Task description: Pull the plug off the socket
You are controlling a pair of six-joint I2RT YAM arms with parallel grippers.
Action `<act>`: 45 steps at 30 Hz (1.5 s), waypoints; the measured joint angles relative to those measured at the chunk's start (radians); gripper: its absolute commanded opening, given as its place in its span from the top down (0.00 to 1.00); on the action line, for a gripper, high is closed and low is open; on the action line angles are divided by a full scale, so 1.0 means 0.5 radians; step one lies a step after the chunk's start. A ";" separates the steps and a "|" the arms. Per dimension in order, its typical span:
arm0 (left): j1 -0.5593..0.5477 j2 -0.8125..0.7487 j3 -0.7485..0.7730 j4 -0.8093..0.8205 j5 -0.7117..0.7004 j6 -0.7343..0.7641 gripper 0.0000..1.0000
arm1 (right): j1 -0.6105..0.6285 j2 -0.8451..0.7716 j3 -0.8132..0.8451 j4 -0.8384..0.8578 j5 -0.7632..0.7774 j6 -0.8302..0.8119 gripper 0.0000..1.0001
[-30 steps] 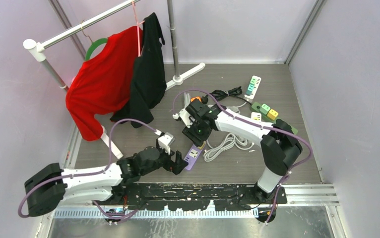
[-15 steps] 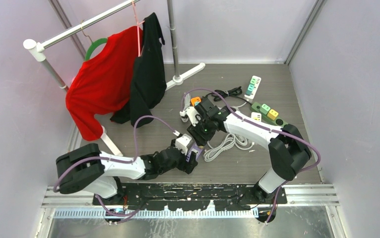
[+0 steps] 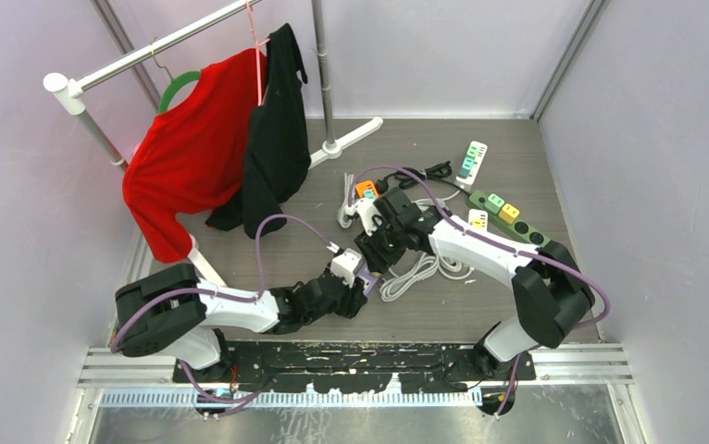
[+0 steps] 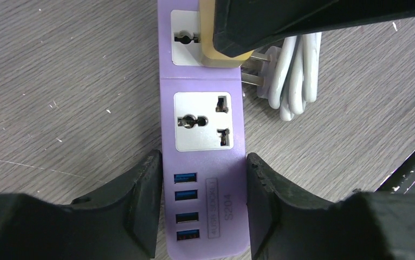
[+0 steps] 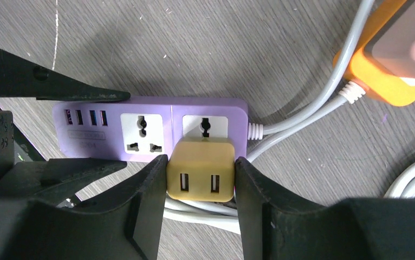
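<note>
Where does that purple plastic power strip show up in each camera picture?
Top external: purple plastic power strip, a sliver at centre, mostly hidden.
Left wrist: centre, running top to bottom.
Right wrist: middle left, lying sideways, yellow plug cube at its right end.
Shared landmark: coiled white cable beside it.

Tally, mine first: two grippers, my left gripper (image 4: 202,158) and right gripper (image 5: 201,162); one purple strip (image 4: 202,86) with two sockets (image 4: 202,122) and four USB ports (image 4: 186,177); at least two yellow plugs (image 5: 200,170); one orange block (image 5: 381,86); two white strips (image 3: 474,157); one green strip (image 3: 528,229); two garments, red (image 3: 189,148) and black (image 3: 277,139); one rack (image 3: 147,51).
</note>
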 measured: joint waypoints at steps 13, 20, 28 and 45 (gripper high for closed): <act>-0.005 0.026 -0.019 0.069 -0.031 -0.038 1.00 | -0.018 -0.065 -0.104 0.173 0.081 0.143 0.94; -0.005 0.069 -0.031 0.169 -0.036 -0.042 1.00 | -0.101 -0.156 -0.220 0.240 -0.080 0.075 0.94; -0.005 0.083 -0.031 0.186 -0.037 -0.053 1.00 | 0.008 -0.103 -0.177 0.282 0.088 0.096 0.96; 0.038 0.123 -0.037 0.281 0.017 -0.095 1.00 | -0.087 -0.187 -0.263 0.343 -0.058 0.023 0.96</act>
